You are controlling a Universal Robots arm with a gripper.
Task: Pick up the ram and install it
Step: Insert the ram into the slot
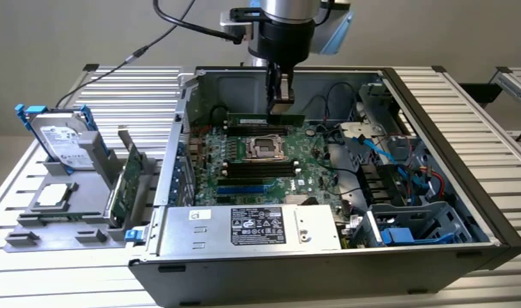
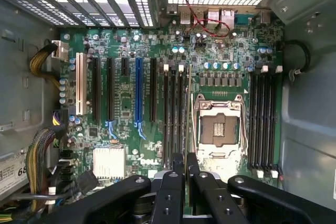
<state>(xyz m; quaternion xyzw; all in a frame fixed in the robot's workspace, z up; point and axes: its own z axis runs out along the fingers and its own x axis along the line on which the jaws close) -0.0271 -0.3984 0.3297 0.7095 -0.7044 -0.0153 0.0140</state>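
Observation:
The ram [image 1: 265, 119] is a thin green stick hanging level above the motherboard [image 1: 243, 183] inside the open computer case. My gripper [image 1: 282, 96] comes down from above and is shut on the ram's top edge. In the wrist view the ram [image 2: 189, 109] shows edge-on as a thin line running out from between the black fingers [image 2: 173, 174]. It lies over the strip between the long black memory slots [image 2: 173, 114] and the CPU socket [image 2: 218, 127]. I cannot tell whether it touches a slot.
The case walls [image 1: 432, 135] surround the board. Cables and drive cages [image 1: 406, 221] crowd the exterior view's right, and a power supply [image 1: 252, 224] sits at the front. On the left a grey fixture [image 1: 68, 215] holds a hard drive [image 1: 63, 141] and a wider green card [image 1: 128, 183].

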